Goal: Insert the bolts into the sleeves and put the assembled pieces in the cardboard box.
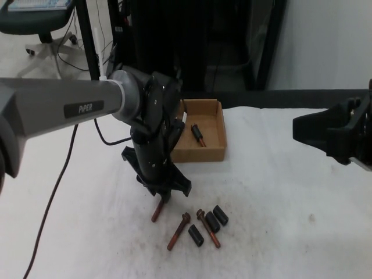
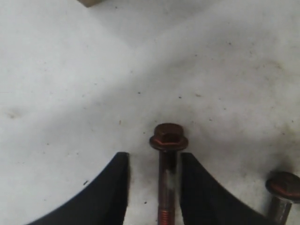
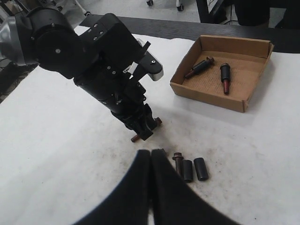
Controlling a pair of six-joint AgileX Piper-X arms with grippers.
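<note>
My left gripper [image 2: 153, 157] is down at the white bench and open, its fingers on either side of a rusty bolt [image 2: 167, 180] lying flat. In the high view this gripper [image 1: 163, 196] stands over that bolt [image 1: 157, 213]. Two more bolts [image 1: 178, 231] [image 1: 208, 229] and three black sleeves [image 1: 196, 235] [image 1: 212, 221] [image 1: 220, 215] lie just to its right. The cardboard box [image 3: 206, 93] holds two assembled pieces [image 3: 199, 68] [image 3: 225, 78]. My right gripper [image 3: 151, 187] hangs shut and holds nothing, above the bench well to the right of the sleeves [image 3: 187, 170].
The box [image 1: 197, 154] sits behind the left arm [image 1: 151, 116] near the bench's back edge. A black cable [image 1: 55, 192] runs over the bench at the left. The right arm [image 1: 337, 132] is high at the right edge. An office chair [image 1: 40, 23] stands behind.
</note>
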